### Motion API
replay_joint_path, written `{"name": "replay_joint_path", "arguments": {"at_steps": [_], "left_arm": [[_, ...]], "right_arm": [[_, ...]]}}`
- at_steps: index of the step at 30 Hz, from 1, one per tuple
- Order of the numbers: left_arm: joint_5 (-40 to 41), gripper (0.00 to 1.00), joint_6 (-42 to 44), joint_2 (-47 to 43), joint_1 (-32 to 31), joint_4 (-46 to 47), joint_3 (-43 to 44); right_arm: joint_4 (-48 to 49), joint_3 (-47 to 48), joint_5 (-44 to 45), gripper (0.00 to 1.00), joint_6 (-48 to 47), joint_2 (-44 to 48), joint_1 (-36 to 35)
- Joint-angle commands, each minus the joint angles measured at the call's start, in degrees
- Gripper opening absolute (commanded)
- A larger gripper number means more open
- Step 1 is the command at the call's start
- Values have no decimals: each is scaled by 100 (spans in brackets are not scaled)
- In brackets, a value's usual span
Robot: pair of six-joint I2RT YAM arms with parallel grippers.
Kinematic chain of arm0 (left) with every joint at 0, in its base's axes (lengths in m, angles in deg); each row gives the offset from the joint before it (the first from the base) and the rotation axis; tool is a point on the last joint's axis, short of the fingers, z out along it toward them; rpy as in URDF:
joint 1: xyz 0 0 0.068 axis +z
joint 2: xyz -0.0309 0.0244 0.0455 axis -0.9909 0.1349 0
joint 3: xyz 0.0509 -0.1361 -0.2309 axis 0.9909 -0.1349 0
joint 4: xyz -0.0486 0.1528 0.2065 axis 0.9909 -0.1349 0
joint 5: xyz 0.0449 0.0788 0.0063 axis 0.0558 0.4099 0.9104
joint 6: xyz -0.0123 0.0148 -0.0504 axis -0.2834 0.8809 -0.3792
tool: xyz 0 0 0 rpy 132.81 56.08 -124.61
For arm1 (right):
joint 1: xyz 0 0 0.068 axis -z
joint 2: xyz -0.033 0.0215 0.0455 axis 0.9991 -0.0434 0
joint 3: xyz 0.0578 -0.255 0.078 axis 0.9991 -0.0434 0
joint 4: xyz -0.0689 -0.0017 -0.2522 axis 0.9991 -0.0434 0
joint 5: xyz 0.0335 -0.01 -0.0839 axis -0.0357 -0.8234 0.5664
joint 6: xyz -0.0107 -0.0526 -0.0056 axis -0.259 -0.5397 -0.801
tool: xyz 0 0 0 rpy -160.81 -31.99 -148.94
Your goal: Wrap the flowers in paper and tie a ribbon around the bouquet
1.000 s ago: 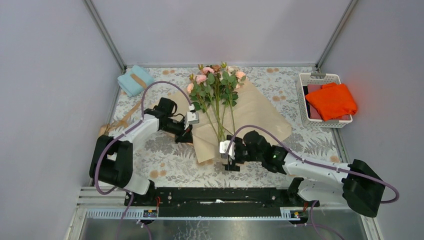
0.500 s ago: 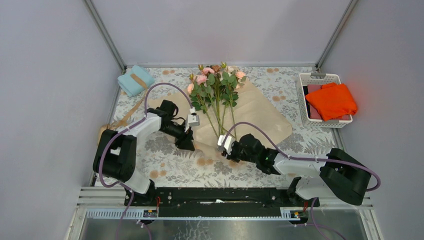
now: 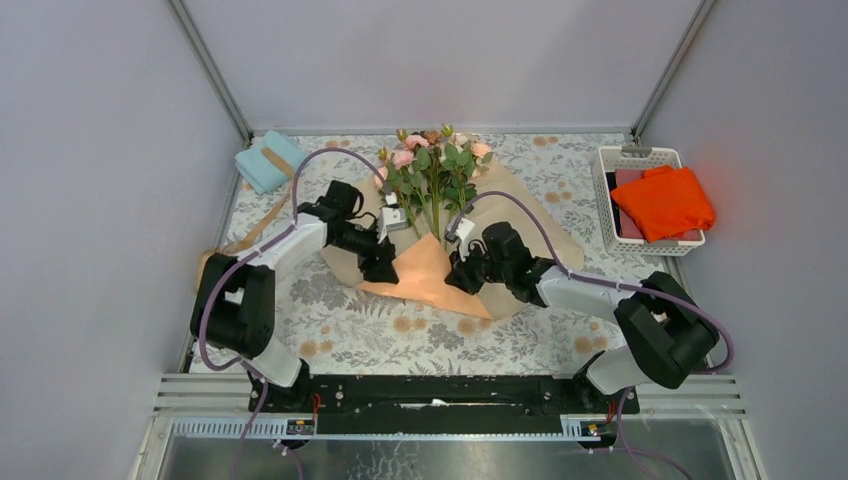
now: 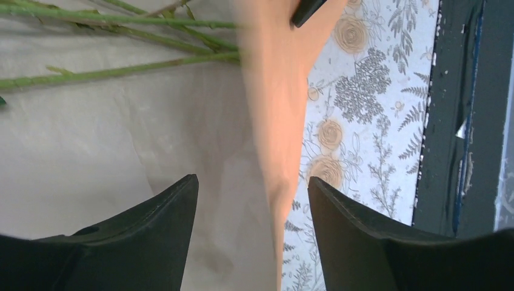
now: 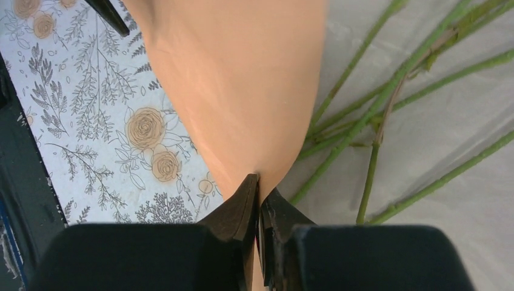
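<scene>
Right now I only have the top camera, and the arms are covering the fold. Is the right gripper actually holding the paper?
Observer: Yes. In the right wrist view, the right gripper is pinched shut on the edge of the folded-over paper.
Operator: And the left one?
Observer: The left gripper is open. Its wrist view shows the fingers standing apart over the fold's edge, gripping nothing.
Operator: Are the stems covered?
Observer: Only partly. The right wrist view shows the flower stems running under the flap's edge and lying bare on the sheet beyond it.
</scene>
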Motion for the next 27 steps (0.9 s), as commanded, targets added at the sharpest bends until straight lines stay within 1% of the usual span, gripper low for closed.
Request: {"name": "replay_joint_path", "arguments": {"at_steps": [1,3,4,5,6,7,9,11,13,14,15,17,19,23,27], "left_arm": [[-63,63,-662,431,-167,550,324],[-182,38,-839,624,-170,550,411],[-209,20,-932,706,-170,555,454],[-185,5,-1089,788,-165,616,483],[-112,0,-1327,871,-167,737,497],[7,0,-1587,940,-163,890,506],[331,0,-2009,1083,-152,1167,508],[707,0,-2469,1173,-104,1496,448],[1060,0,-2906,1255,-2,1821,391],[1133,0,-3035,1304,44,1878,378],[1114,0,-3089,1343,93,1905,368],[1081,0,-3155,1418,104,1958,340],[1055,0,-3202,1489,103,1990,342],[1102,0,-3281,1564,126,1992,350],[1019,0,-3176,1503,139,1911,327]], "right_arm": [[-149,307,-417,11,295,-159,244],[-148,356,-437,11,322,-223,336],[-134,389,-480,11,362,-254,399],[-120,421,-539,11,421,-270,491],[-106,458,-607,12,459,-283,570],[-117,500,-666,15,538,-273,669],[-183,604,-658,27,778,-203,867],[-121,660,-514,34,1103,-104,1154],[-76,741,-8,44,1578,-110,1479],[-215,851,329,44,1721,-205,1525],[-419,1006,745,43,1795,-353,1536],[-1003,1425,1308,38,1946,-814,1537],[-1413,1801,1620,31,2103,-1296,1533],[-1395,2017,1508,17,2397,-1906,1405],[-1364,2209,1457,13,2396,-2303,1032]]}}
